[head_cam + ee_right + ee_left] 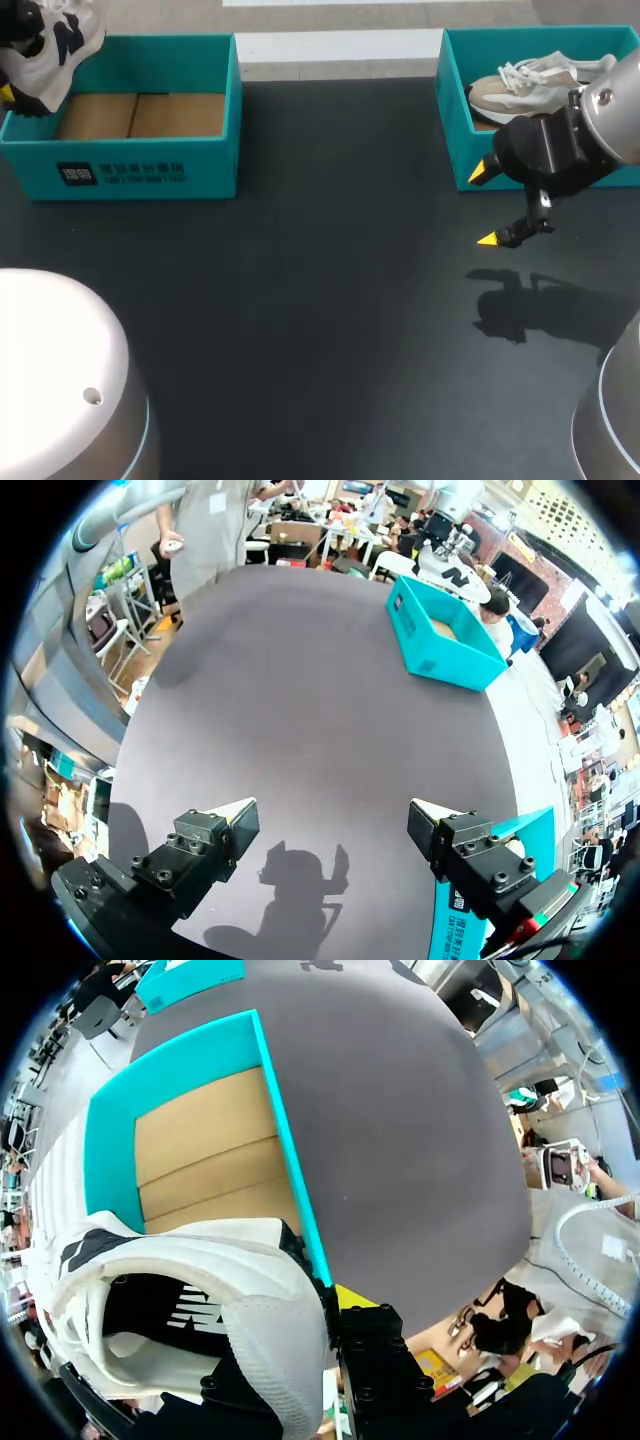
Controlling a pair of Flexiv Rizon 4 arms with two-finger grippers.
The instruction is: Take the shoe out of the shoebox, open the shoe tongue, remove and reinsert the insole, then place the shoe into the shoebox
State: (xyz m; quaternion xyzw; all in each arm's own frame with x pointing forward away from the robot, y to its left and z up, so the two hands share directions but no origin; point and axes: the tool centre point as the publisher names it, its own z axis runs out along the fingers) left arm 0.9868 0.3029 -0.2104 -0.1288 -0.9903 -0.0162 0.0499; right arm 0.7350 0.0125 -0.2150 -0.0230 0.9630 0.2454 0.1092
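**White shoe** (60, 45): held over the far left corner of the left shoebox (130, 165) and partly cut off at the edge of the head view. The left gripper (310, 1330) clamps the padded heel collar, with one finger inside the shoe and one outside. Only one yellow tip shows.

**Shoe upper:** white mesh with smooth overlays and a dark interior.

**Box:** rectangular, with teal card walls around a bare brown cardboard floor (210, 1160).

**Right gripper** (487, 205): jaws spread wide and holding nothing. It hangs over the matte dark table (320, 330), just in front of the right shoebox (455, 130). Its arm masks part of a beige laced shoe (530, 85) lying inside.
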